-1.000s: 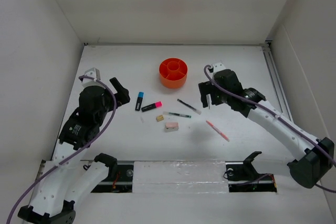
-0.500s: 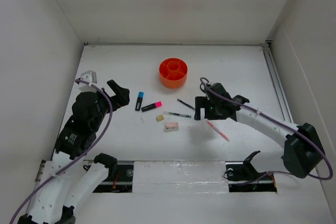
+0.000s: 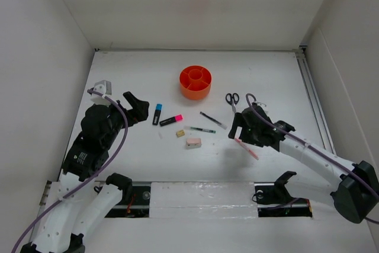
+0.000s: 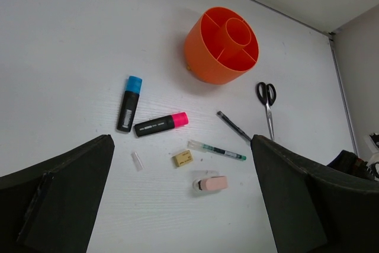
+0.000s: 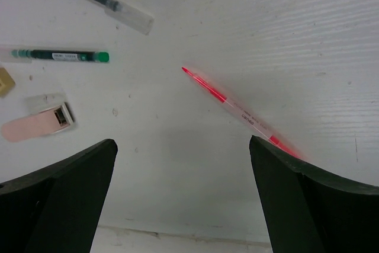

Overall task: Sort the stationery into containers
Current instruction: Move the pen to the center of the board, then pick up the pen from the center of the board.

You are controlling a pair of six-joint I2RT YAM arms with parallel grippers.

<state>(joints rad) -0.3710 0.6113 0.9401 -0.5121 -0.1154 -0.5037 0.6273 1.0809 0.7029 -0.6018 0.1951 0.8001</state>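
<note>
Right wrist view, right hand [image 5: 182, 141] wide and empty, pink-red pencil [image 5: 237, 108] below, long axis diagonal, tip upper-left

Round divided organiser [image 3: 195, 82] moulded in bright orange, blue-capped highlighter [image 3: 157, 114] and pink-capped highlighter [image 3: 171, 120] both bodied in black, scissors [image 4: 268, 108] handled in black, slim pen [image 4: 217, 150] tipped in green, thin pencil [image 5: 237, 109] tinted translucent pink-red, small eraser [image 4: 182, 157] coloured tan, small stapler [image 4: 212, 183] coloured pale pink, table [image 3: 130, 69] finished in plain white.
</note>
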